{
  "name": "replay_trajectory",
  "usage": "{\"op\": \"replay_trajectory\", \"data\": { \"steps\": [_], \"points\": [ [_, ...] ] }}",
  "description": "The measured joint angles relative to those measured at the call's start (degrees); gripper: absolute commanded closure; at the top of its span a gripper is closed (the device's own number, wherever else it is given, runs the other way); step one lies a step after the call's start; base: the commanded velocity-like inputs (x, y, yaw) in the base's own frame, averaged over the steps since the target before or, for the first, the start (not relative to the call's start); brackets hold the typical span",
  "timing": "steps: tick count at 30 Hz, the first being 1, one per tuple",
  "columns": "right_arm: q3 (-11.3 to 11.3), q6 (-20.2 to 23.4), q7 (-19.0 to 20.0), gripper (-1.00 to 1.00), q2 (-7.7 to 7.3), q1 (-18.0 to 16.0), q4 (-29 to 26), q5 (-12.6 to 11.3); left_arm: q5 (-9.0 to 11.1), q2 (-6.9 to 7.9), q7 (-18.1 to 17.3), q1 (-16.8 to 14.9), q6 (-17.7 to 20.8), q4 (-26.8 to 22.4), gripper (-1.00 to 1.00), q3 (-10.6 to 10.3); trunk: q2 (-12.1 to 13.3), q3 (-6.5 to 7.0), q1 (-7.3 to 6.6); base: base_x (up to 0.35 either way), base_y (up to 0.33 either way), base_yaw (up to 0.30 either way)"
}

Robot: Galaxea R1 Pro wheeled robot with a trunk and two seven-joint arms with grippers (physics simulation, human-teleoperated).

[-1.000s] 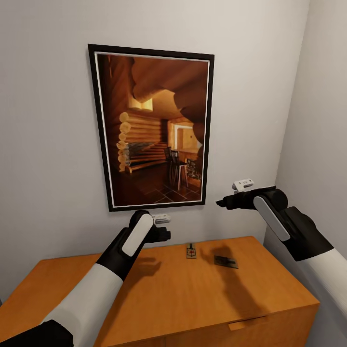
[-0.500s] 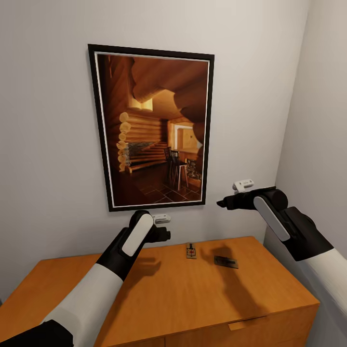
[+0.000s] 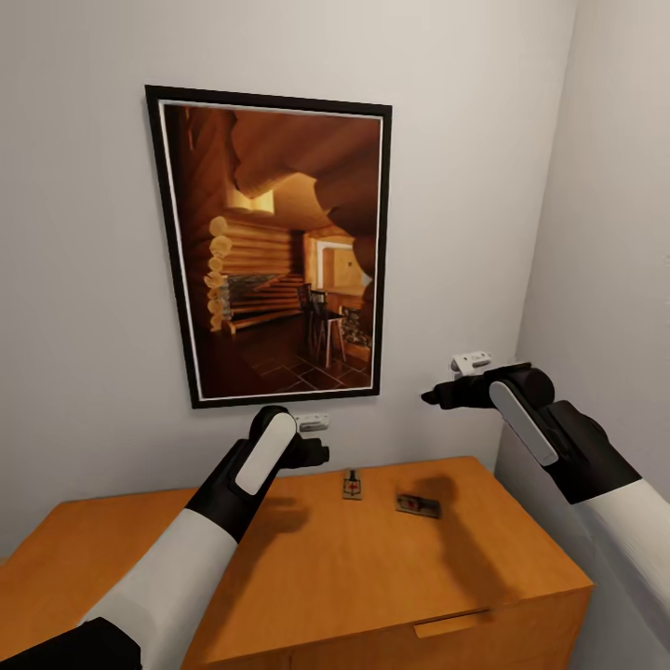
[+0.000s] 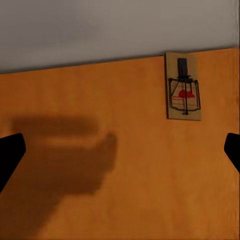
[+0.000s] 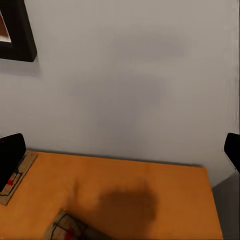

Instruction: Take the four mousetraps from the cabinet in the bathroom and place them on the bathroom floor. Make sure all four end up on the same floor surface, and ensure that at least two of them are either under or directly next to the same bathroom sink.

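Task judged barely started: two small flat brown wooden mousetraps, one upright-lying (image 3: 352, 484) and one darker (image 3: 417, 505) just beside it, are seen resting on the flat top of the wide orange-brown wooden cabinet (image 3: 307, 577) near the wall; none is held, none is seen on a floor, and the other two cannot be accounted for. The left gripper (image 3: 316, 454) is held low over the cabinet top beside the traps, the right gripper (image 3: 437, 397) raised well above them, fingers (image 4: 10, 152) spread apart on both.
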Motion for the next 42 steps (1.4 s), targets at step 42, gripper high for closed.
{"op": "replay_trajectory", "data": {
  "steps": [42],
  "points": [
    [9.0, 0.0, 0.8, -1.00, -0.34, 0.7, 0.1, -5.7, -0.1, -0.01, 0.1, 0.0, -0.1, 0.1, -1.00, 0.0, 0.0, 0.00, 0.00, 0.000, -0.027, 0.000]
  ]
}}
